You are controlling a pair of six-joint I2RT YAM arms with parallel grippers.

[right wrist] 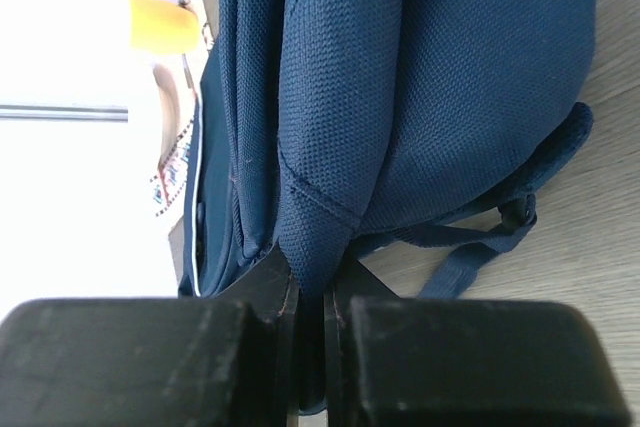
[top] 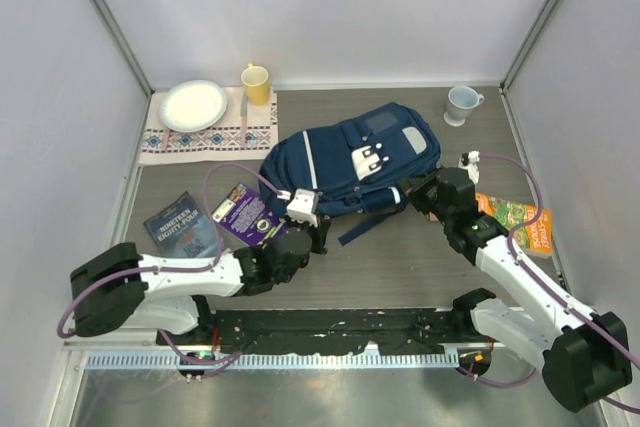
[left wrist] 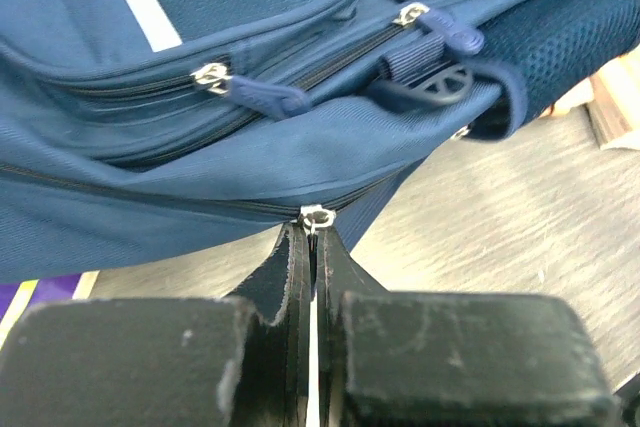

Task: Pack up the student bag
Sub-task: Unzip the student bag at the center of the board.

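The student bag point(top: 350, 157) lies flat in the middle of the table, navy with white stripes and a white buckled flap. My left gripper point(top: 318, 234) is at its near left edge. In the left wrist view that gripper point(left wrist: 315, 232) is shut on a small silver zipper pull point(left wrist: 316, 217) on the bag's lowest zipper line. Above it run two other zippers with blue pulls point(left wrist: 268, 95). My right gripper point(top: 412, 194) is at the bag's near right end. It point(right wrist: 315, 282) is shut on a fold of the bag's navy mesh fabric point(right wrist: 320, 217), with a dark strap point(right wrist: 470, 257) trailing beside it.
A dark book point(top: 182, 225) and a purple book point(top: 243, 213) lie left of the bag. An orange and green book point(top: 520, 222) lies at the right. At the back stand a white plate point(top: 193, 105) on a patterned mat point(top: 205, 139), a yellow cup point(top: 256, 84) and a pale mug point(top: 461, 104).
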